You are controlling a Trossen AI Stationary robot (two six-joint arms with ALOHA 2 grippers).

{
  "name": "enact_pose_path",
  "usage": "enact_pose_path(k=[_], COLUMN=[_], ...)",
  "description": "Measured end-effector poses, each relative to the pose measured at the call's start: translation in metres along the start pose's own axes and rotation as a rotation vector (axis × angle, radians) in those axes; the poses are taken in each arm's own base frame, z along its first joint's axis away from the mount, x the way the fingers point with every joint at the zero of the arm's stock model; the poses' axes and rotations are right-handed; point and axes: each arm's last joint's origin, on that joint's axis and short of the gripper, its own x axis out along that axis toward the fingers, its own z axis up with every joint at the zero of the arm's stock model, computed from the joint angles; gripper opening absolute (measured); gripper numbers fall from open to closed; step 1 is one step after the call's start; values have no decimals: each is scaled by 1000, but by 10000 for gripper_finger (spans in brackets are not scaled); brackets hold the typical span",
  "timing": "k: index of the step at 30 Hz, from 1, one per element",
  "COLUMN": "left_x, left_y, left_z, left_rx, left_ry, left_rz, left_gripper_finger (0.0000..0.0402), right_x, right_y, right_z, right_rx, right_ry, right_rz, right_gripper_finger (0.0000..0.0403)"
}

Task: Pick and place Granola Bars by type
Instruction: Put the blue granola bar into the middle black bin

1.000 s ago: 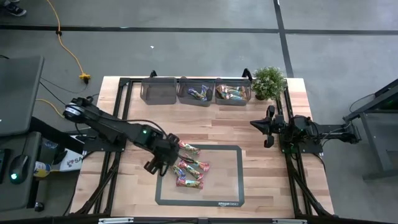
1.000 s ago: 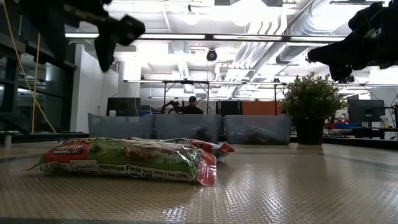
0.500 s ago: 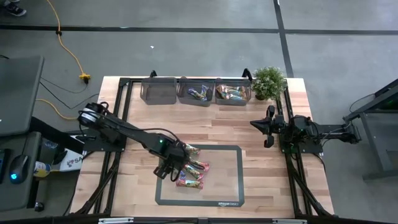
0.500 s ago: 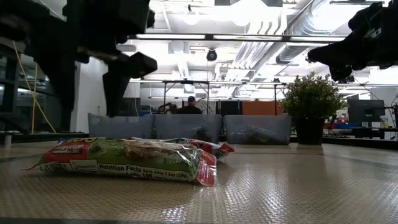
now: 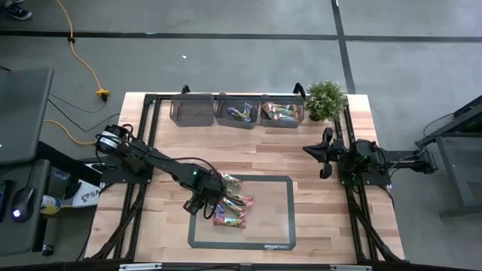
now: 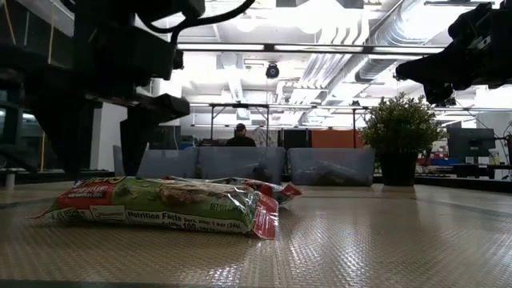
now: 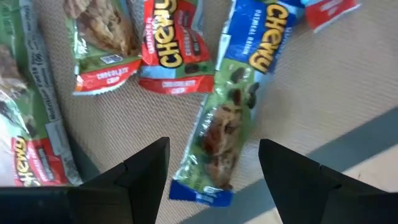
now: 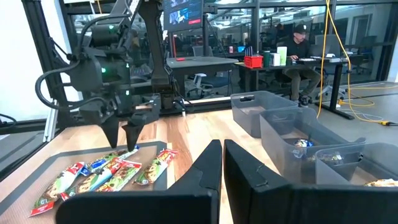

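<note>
Several granola bars [image 5: 230,202] lie in a loose pile on the left part of a grey-bordered mat [image 5: 280,226]. My left gripper [image 7: 214,171] is open, low over the pile. Its fingers stand on either side of one end of a blue-and-green bar [image 7: 231,118] without touching it. A red bar [image 7: 171,50] and green-and-red bars [image 7: 99,43] lie beside it. My right gripper [image 5: 309,149] waits, shut and empty, above the table's right side. In the low view a green bar [image 6: 160,204] lies in front, with my left gripper [image 6: 100,144] behind it.
Three grey translucent bins [image 5: 192,109] [image 5: 237,111] [image 5: 280,113] stand in a row along the far edge; the middle and right ones hold bars. A potted plant [image 5: 325,99] stands at the far right corner. Bare mat lies to the right of the pile.
My left gripper has come down close to the bars. The bars have not moved.
</note>
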Motion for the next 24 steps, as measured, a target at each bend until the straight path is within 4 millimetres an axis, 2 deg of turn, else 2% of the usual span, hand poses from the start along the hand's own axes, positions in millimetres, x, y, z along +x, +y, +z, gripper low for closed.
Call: enact_pose_path(k=[13, 24], left_x=[14, 22], left_y=[-13, -13], left_z=[-4, -7], left_rx=[176, 205], left_ry=[-24, -83], left_rz=[30, 63], left_gripper_finger=[243, 243], right_x=[0, 0], right_y=[0, 0], right_z=[0, 0], right_rx=[0, 0], right_ry=[-1, -1], right_rz=[0, 0], right_gripper_finger=[0, 0])
